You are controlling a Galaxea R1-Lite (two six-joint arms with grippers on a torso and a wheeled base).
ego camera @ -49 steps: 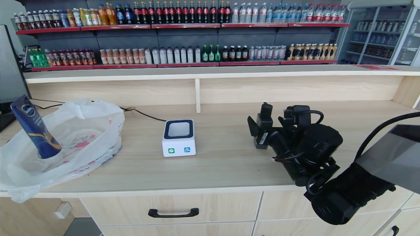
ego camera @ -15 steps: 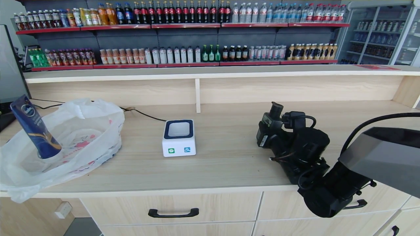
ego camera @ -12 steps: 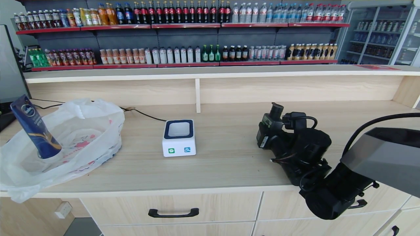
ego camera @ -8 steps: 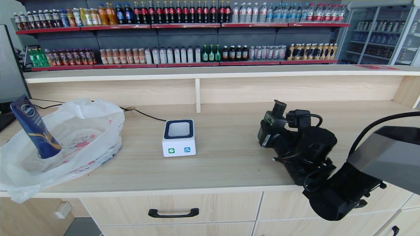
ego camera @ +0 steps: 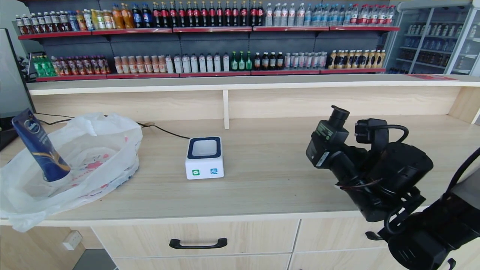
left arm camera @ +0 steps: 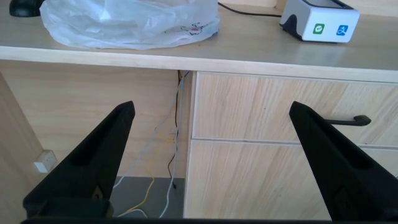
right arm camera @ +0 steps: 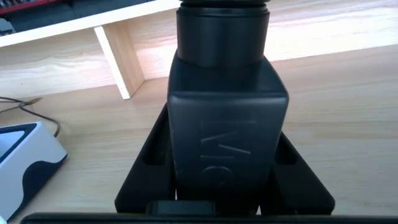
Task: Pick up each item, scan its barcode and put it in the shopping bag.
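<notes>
Shop shelves [ego camera: 210, 28] of drinks behind a wooden counter [ego camera: 262, 187], from the head view. At its left end, a white bag [ego camera: 108, 150] with a blue tube [ego camera: 39, 144] standing inside, tilted left. Mid-counter, well apart from the bag, a white scanner [ego camera: 204, 157]. Over the right part, right gripper [ego camera: 335, 159] clamped on a dark bottle [ego camera: 325, 140], cap up and tilted away, held above the wood.

From the left wrist view: left gripper [left arm camera: 208, 174] low in front of the drawers [left arm camera: 261, 112], below counter level, fingers [left arm camera: 81, 168] wide apart, nothing between them. Bag and scanner up on the counter beyond.

From the right wrist view: bottle pinched between both black fingers [right arm camera: 149, 168], cap pointing toward the counter's back wall and an upright divider [right arm camera: 118, 59]. Scanner near, resting on the counter
</notes>
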